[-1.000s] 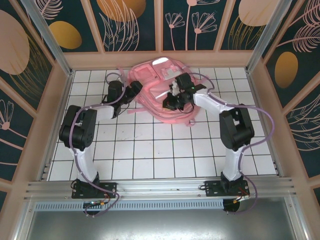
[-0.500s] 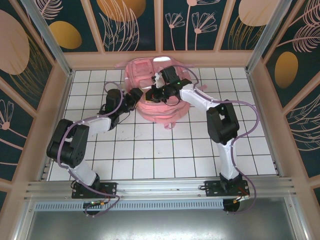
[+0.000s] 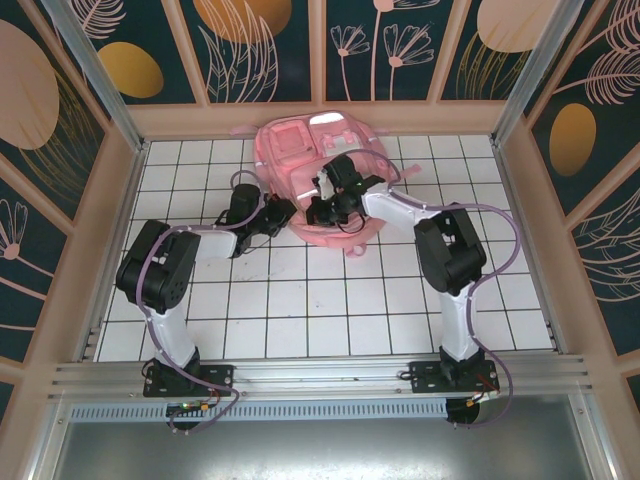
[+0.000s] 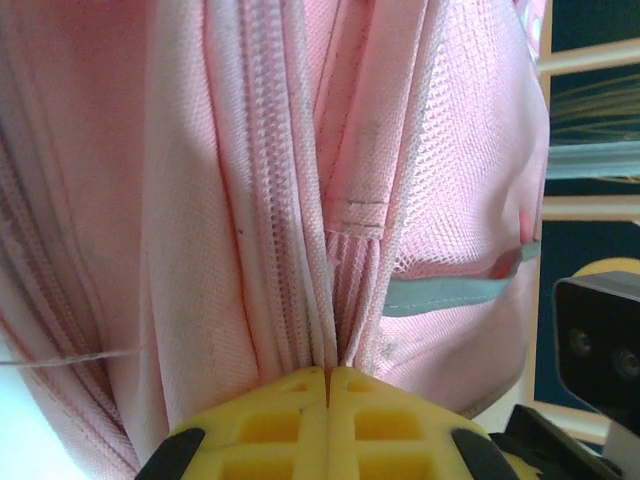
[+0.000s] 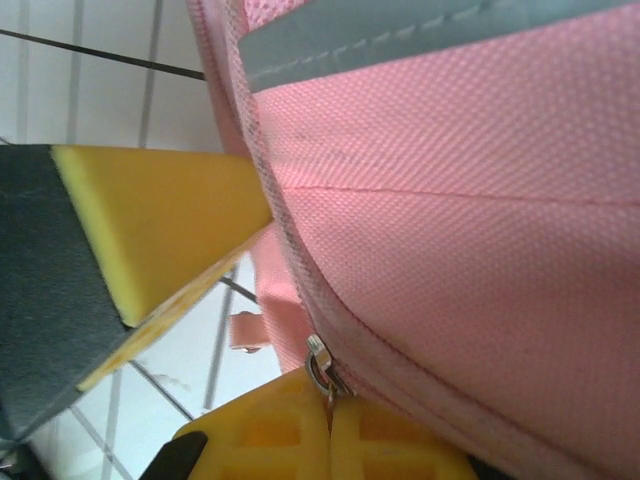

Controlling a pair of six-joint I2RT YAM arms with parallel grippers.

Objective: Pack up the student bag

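Bag (image 3: 300,155), from above, sits at the surface's (image 3: 300,300) far middle. Left wrist: left gripper (image 4: 328,378) clenched on fabric beside the zipper (image 4: 270,200), probably bracing it. Right wrist: right gripper (image 5: 328,405) pinching the zipper pull (image 5: 319,358), guessing to run it open.

Both end effectors (image 4: 328,372) (image 5: 330,402) seemingly shut

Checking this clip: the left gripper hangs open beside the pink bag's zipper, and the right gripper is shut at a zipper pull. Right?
Not quite. The left gripper is shut, not open: the left wrist view shows its fingers pressed together, pinching the student bag beside its zipper. The right gripper is shut at a zipper pull.
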